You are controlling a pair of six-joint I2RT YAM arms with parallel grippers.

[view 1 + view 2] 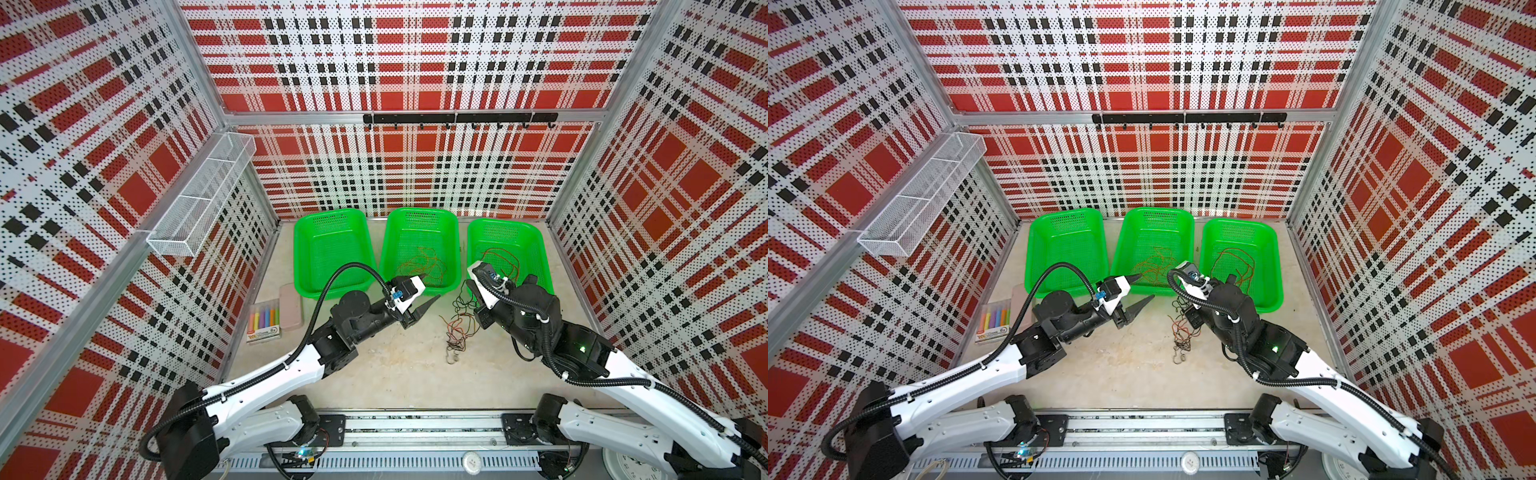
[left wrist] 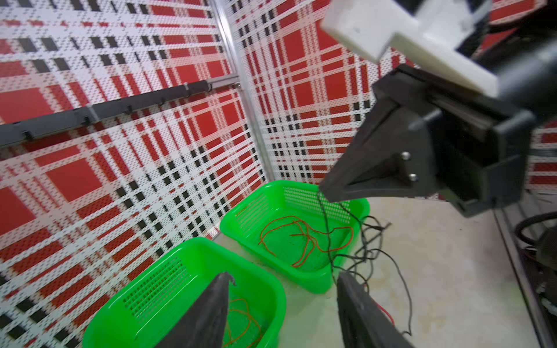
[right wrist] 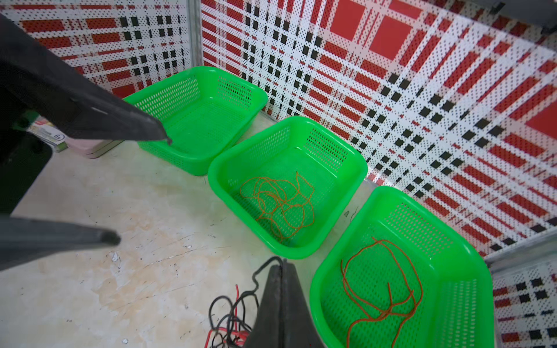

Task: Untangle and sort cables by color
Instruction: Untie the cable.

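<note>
Your cables are thread-thin, curly strands, and they're split across three spots. A loose orange bunch point(image 3: 280, 205) lies in the middle green basket point(image 3: 289, 253). A few longer reddish loops point(image 3: 382, 289) lie in the basket on the robot's right point(image 3: 319, 283). A mixed black-and-red tangle point(image 1: 457, 328) sits on the worktop point(image 1: 395, 374), just in front of those two baskets.

Your right hand point(image 3: 281, 265) is pinched tight on a black cable point(image 2: 325, 223), which hangs from its tips down into the tangle. Your left hand point(image 2: 284, 275) has its jaws apart with nothing between them, and it hovers near the front rim of the middle basket.

Hard to see:
- In both top views, the right arm point(image 1: 532, 307) covers the near corner of its basket, so you can barely make out the pinch.
- The right wrist view cuts the tangle off at the frame edge.
- You can't tell how many strands are knotted in the tangle.
- One left finger sits partly behind the white camera mount point(image 1: 409, 291).
</note>
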